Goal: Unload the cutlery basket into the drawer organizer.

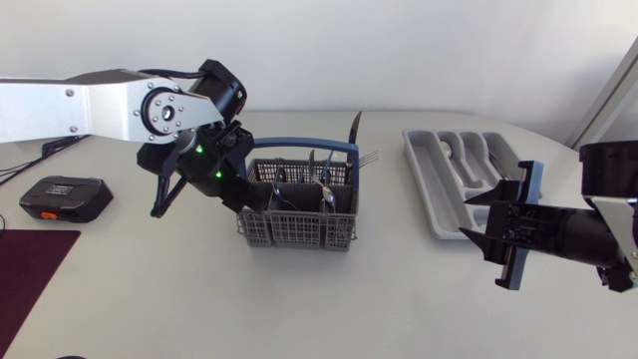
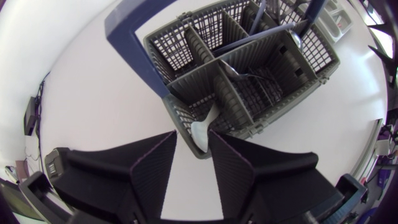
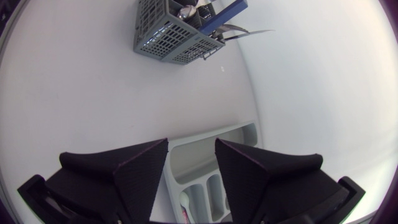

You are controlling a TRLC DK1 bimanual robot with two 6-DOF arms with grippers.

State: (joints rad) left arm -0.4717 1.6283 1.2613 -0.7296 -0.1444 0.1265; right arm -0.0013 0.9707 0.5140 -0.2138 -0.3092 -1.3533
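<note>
The grey cutlery basket with a blue handle stands mid-table, with several pieces of cutlery in it; a dark knife sticks out at the back. My left gripper is at the basket's left end. In the left wrist view a spoon's bowl leans over the basket wall between the fingers of the left gripper; it lies against one finger, with a gap to the other. The grey organizer lies to the right. My right gripper hovers open beside it, holding nothing.
A black and orange device lies at the far left, and a dark red mat covers the front left corner. One small pale item rests in an organizer compartment. The basket shows far ahead of the right gripper.
</note>
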